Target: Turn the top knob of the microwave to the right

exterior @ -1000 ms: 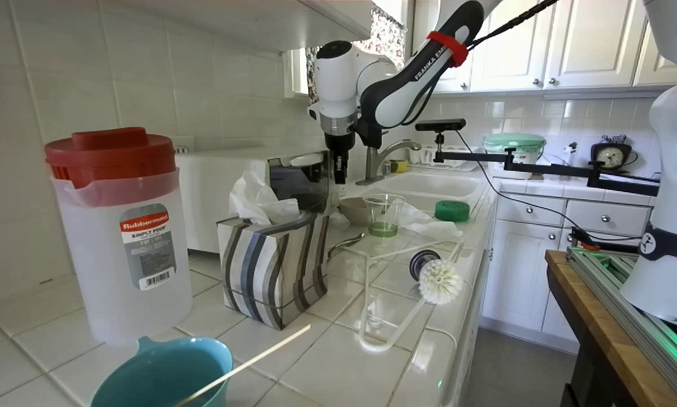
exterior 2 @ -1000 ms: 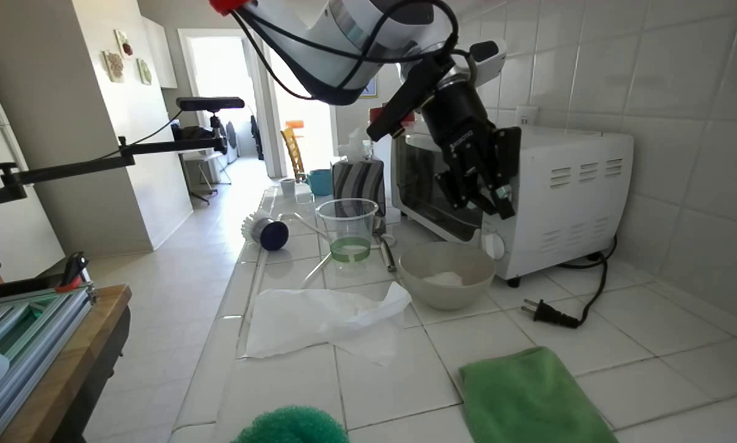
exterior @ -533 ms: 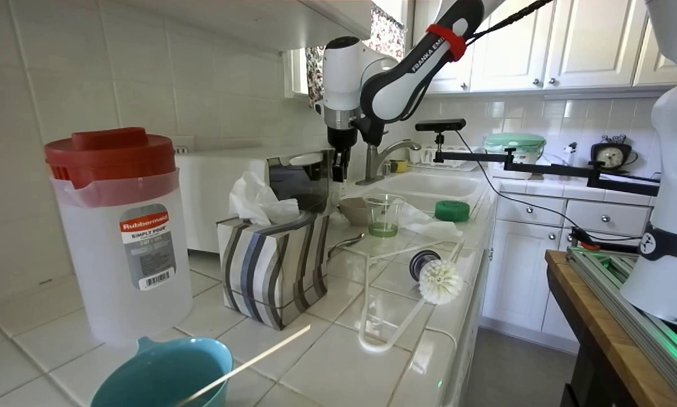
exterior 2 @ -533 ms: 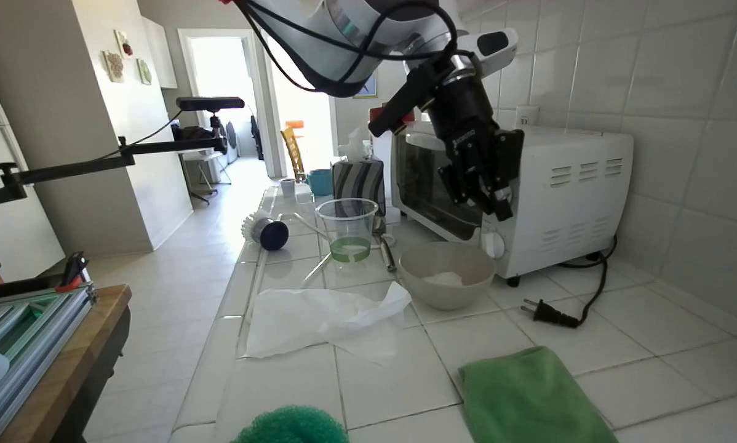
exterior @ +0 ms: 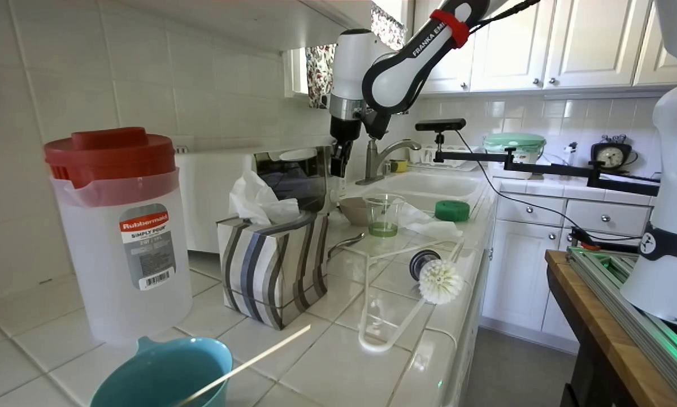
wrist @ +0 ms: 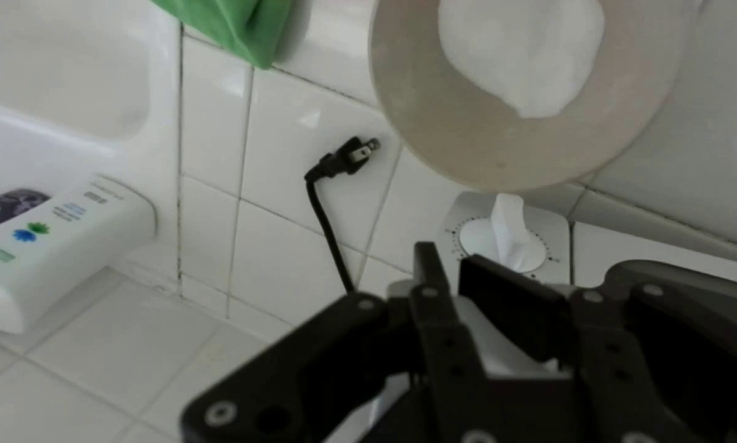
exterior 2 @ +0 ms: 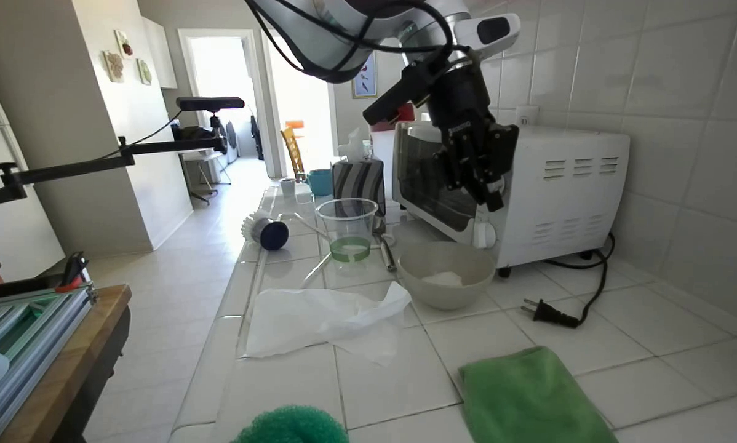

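Black fingers [wrist: 430,277] of the gripper [wrist: 450,263] stand a narrow gap apart, with a pale surface [wrist: 491,338] between them that is probably the top knob of the microwave [exterior 2: 565,203]; whether they truly clamp it I cannot tell, since their own bulk hides it. Just below them the white lower knob [wrist: 511,231] is plain to see. Over the last half second that lower knob and the corner around it have slid along the counter [exterior 2: 418,369], and the microwave has swung slightly, travelling with the fingers, while the plug [wrist: 350,157], lying loose well below them, has not moved. So contact up there seems likely, but the motion looks spent on dragging the appliance rather than turning its dial; any turn to the right cannot be read. I would judge that the gripper should now roll in place, with less sideways pull. Further out from the fingers, the bowl [exterior 2: 430,296] sits by the microwave's front corner, and the striped tissue box [exterior: 273,271] stands on the side it slid toward, so more dragging could end in a knock.
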Robot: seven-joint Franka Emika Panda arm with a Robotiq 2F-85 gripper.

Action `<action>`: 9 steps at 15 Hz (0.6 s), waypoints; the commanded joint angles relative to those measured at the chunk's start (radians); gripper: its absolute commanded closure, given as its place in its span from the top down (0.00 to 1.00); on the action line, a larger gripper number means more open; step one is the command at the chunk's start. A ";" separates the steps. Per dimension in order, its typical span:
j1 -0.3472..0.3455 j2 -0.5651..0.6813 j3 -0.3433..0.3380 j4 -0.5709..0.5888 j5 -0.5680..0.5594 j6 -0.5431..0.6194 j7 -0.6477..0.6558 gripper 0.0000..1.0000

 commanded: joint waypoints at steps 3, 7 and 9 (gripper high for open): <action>-0.029 -0.050 0.030 -0.053 0.110 0.047 -0.109 0.04; -0.036 -0.049 0.036 -0.063 0.145 0.047 -0.128 0.05; -0.042 -0.053 0.039 -0.067 0.165 0.060 -0.132 0.03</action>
